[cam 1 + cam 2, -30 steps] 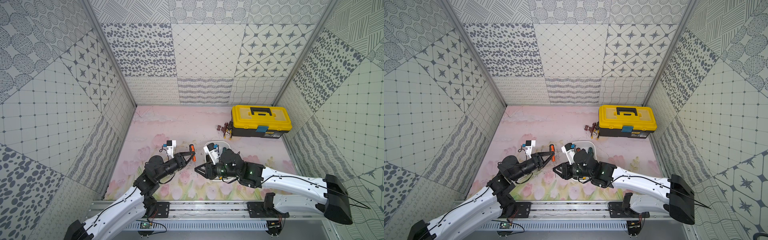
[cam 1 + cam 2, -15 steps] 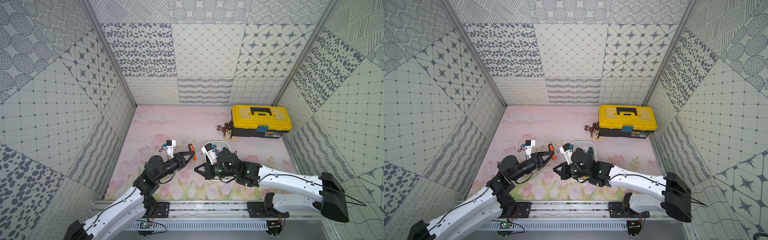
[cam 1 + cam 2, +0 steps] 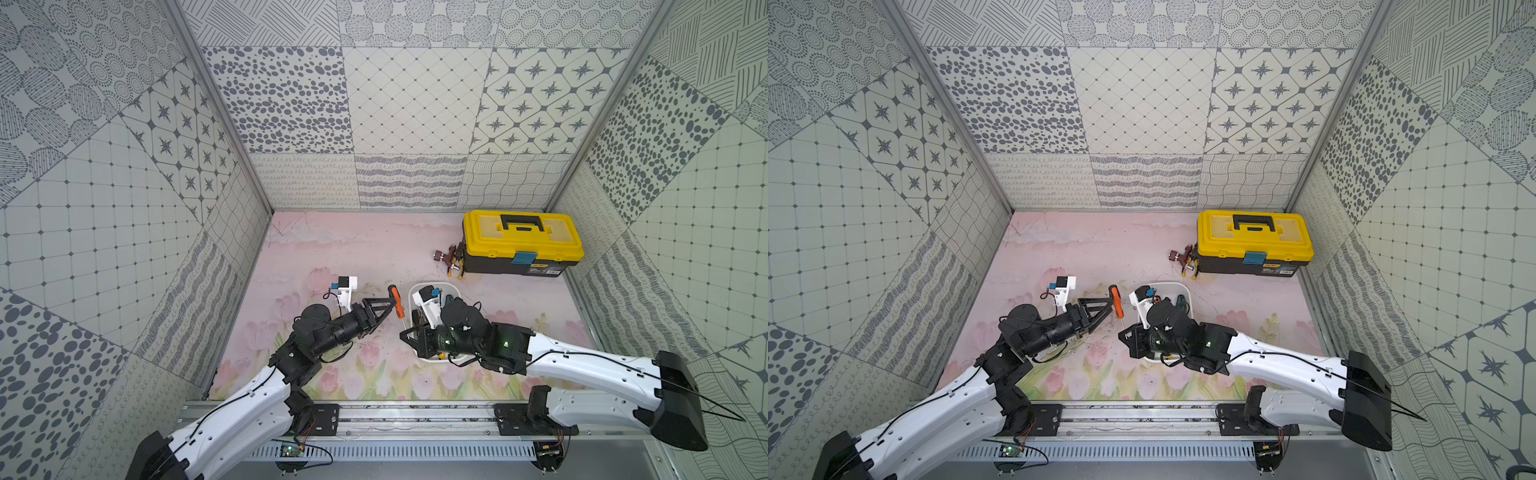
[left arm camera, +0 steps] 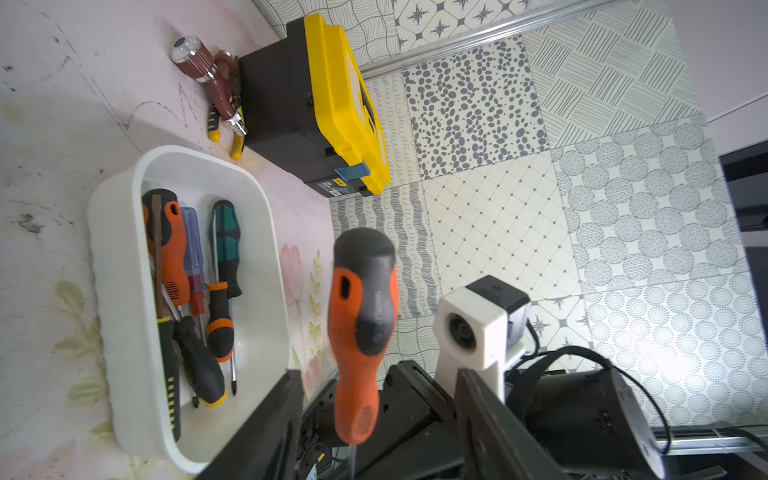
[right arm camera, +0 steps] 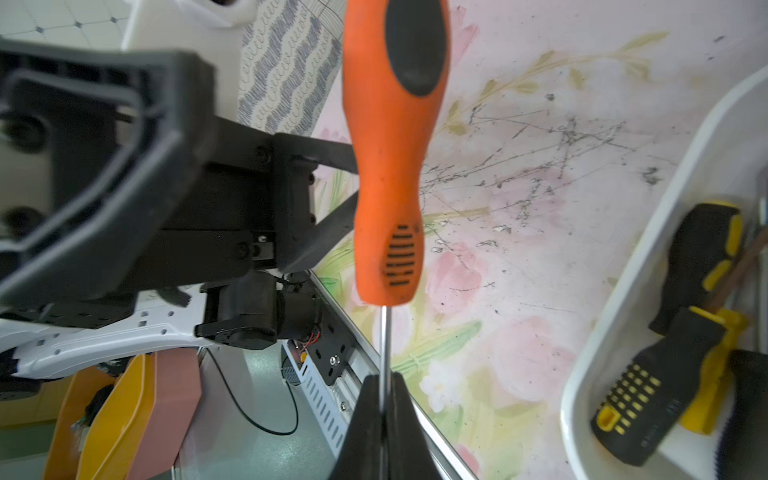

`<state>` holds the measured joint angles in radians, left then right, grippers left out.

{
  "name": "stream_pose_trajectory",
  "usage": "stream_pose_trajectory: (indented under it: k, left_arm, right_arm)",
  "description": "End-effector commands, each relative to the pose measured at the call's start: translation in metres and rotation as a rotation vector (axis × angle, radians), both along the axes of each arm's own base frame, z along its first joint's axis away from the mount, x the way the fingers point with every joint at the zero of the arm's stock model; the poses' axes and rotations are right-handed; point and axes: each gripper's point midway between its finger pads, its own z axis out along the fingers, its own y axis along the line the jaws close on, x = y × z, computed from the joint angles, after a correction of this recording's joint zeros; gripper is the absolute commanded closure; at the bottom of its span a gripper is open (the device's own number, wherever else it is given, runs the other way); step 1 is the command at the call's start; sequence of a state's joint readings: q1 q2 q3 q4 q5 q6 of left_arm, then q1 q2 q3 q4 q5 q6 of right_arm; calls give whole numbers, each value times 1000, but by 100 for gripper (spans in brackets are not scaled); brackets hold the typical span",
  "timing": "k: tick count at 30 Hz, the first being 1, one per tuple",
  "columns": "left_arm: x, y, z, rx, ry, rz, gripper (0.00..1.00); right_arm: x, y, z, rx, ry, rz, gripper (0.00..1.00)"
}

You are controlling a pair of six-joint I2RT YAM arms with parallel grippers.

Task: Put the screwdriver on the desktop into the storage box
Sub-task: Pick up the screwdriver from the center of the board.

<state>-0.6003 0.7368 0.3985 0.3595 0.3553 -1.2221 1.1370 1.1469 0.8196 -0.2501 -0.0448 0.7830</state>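
Observation:
An orange-and-black-handled screwdriver (image 3: 395, 300) (image 3: 1116, 300) hangs above the desktop (image 3: 353, 249), just left of the white storage box (image 3: 432, 286) (image 3: 1168, 285). My right gripper (image 5: 384, 379) (image 3: 404, 334) is shut on its bare metal shaft, below the handle (image 5: 390, 166). My left gripper (image 4: 378, 376) (image 3: 390, 309) stands open, its fingers (image 4: 286, 399) on either side of the handle (image 4: 361, 332) and clear of it. In the left wrist view the storage box (image 4: 124, 257) holds several screwdrivers (image 4: 191, 282). In both top views my right arm covers most of the box.
A black toolbox with a yellow lid (image 3: 521, 241) (image 4: 324, 108) stands at the back right. Pliers and a dark red-handled tool (image 3: 451, 259) (image 4: 220, 91) lie against its left side. Patterned walls enclose the desktop on three sides.
My right gripper has shut on the screwdriver's shaft. My left gripper, which was shut on the handle, has opened. The screwdriver has moved a little to the right.

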Motion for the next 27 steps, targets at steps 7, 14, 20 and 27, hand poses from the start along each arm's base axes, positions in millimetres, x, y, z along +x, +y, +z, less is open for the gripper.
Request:
stream_pose_trajectory:
  k: [7,14,20,27]
  left_arm:
    - [4,-16,-27,167,83,-91,21]
    - [0,-37,-27,174,82,-183,21]
    - [3,-35,-44,263,111,-163,31]
    - [10,-28,-63,375,153,-118,50]
  right_arm:
    - [14,-23,-2,-208,-125,-87,100]
    - [9,-16,-9,-291,-157,-64,100]
    - [7,-11,-5,-316,-201,-62,100]
    - [2,-11,-5,-345,-232,-43,100]
